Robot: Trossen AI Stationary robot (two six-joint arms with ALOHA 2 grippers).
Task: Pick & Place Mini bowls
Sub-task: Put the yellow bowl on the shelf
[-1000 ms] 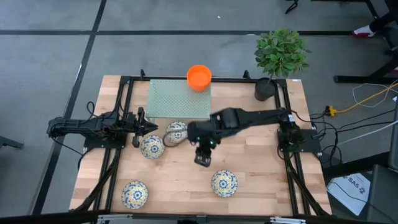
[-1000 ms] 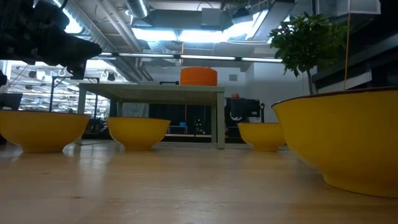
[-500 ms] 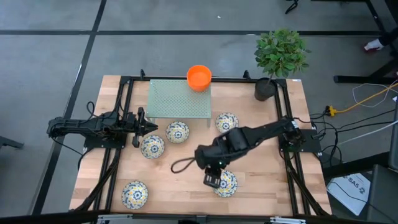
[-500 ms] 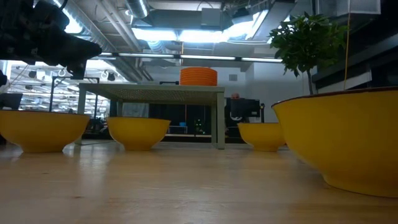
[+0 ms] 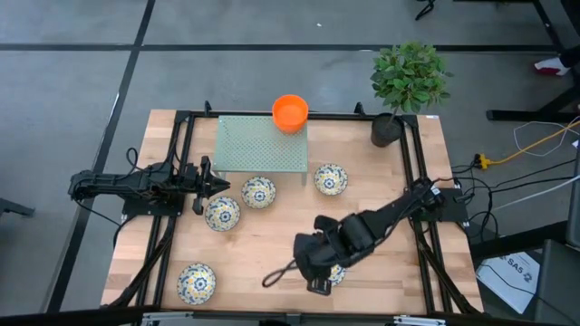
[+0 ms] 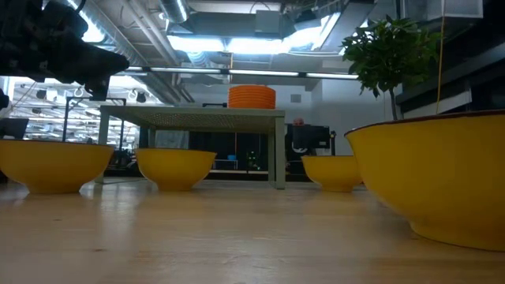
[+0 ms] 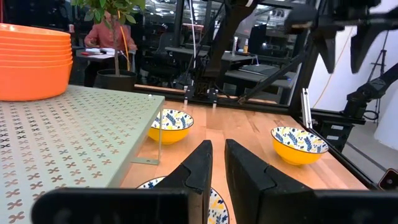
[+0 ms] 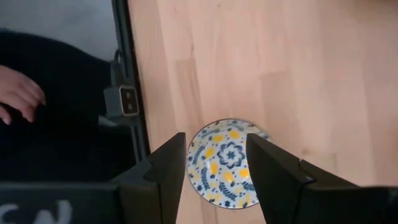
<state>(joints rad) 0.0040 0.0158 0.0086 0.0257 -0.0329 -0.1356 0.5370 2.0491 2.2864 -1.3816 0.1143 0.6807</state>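
Several floral mini bowls sit upright on the wooden table: one near the near-left corner (image 5: 197, 281), two by the left gripper (image 5: 222, 215) (image 5: 258, 192), one right of centre (image 5: 331, 178). A stack of orange bowls (image 5: 290, 112) stands on the green perforated platform (image 5: 258, 145). My right gripper (image 5: 318, 277) hangs open over the near-right floral bowl (image 8: 227, 163), fingers pointing down on either side of it. My left gripper (image 5: 208, 186) waits shut at the table's left, just above a floral bowl (image 7: 214, 205).
A potted plant (image 5: 388, 127) stands at the far-right corner. The table's near edge and black frame rail (image 8: 134, 93) lie close to the right gripper. A person's hand (image 8: 18, 93) shows beyond that edge. Bare wood lies in the table's middle (image 5: 272, 231).
My right gripper has travelled from the table's middle toward the near edge and now hangs over the near-right floral bowl. Its arm has swung clear of the bowl right of centre, which was covered before. The bowls and the left arm have kept still.
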